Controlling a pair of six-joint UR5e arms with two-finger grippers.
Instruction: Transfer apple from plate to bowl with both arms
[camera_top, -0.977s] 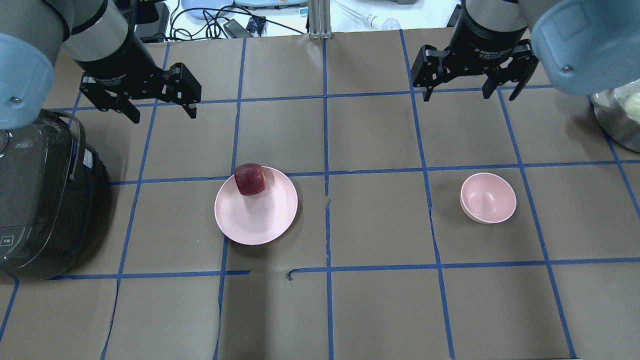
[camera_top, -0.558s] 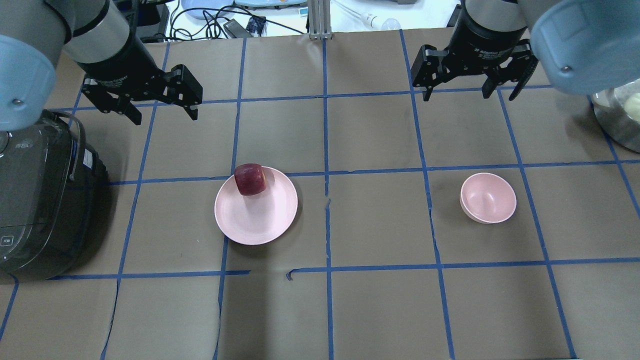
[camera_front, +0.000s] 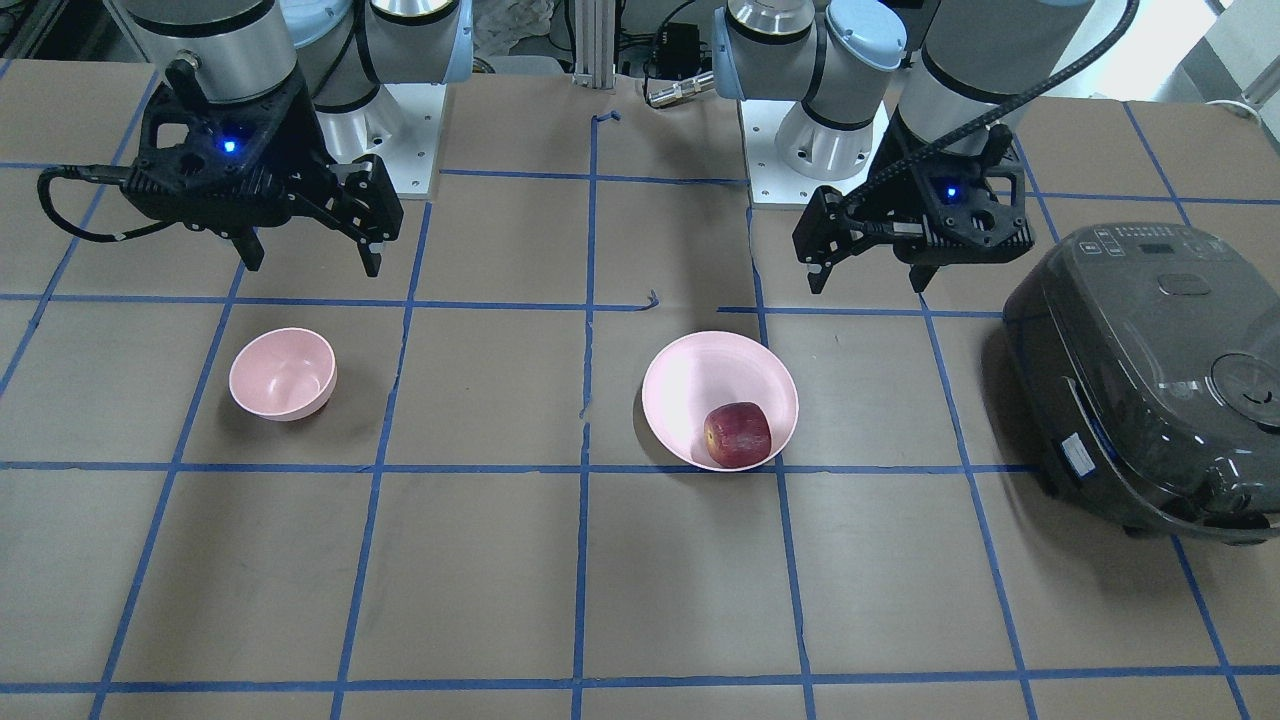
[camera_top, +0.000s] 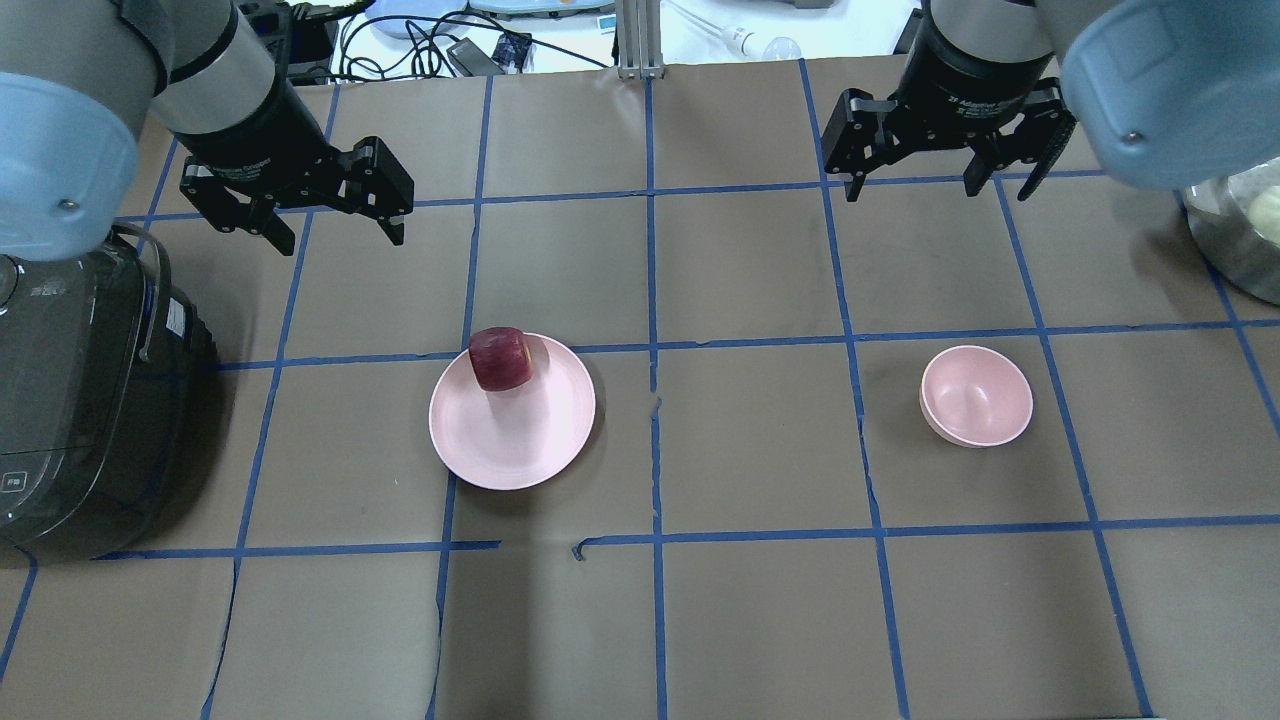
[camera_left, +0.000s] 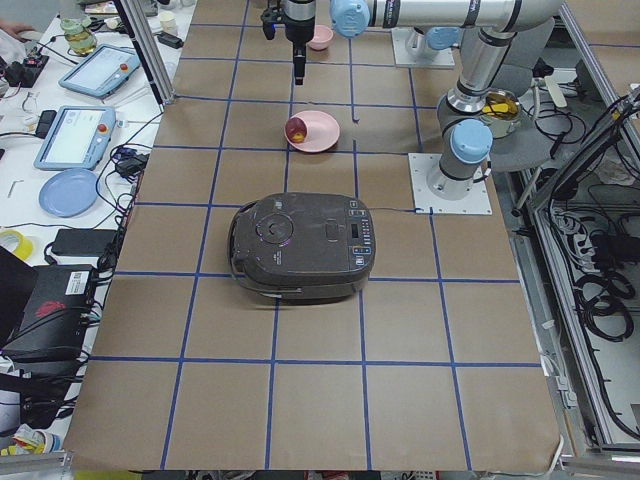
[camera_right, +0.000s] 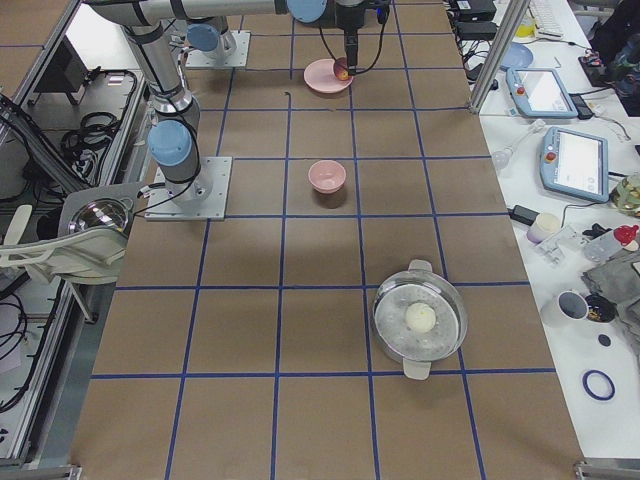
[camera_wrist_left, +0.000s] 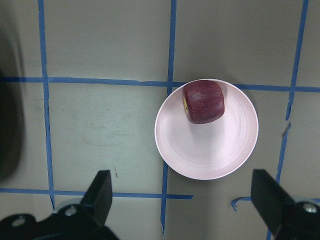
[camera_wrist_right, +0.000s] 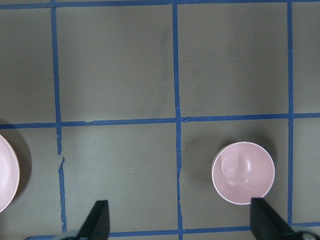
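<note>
My left gripper (camera_top: 340, 238) hangs spread and empty at upper left, so I'd centre it over the apple (camera_top: 498, 358) at the plate's (camera_top: 510, 445) upper rim, then descend straight, jaws straddling its sides.

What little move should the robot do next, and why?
Probably the left claw should glide over the apple and lower around it. The claw is open, empty and off to one side above the table, while the apple sits on the plate near its rim, and the bowl holds nothing.
</note>
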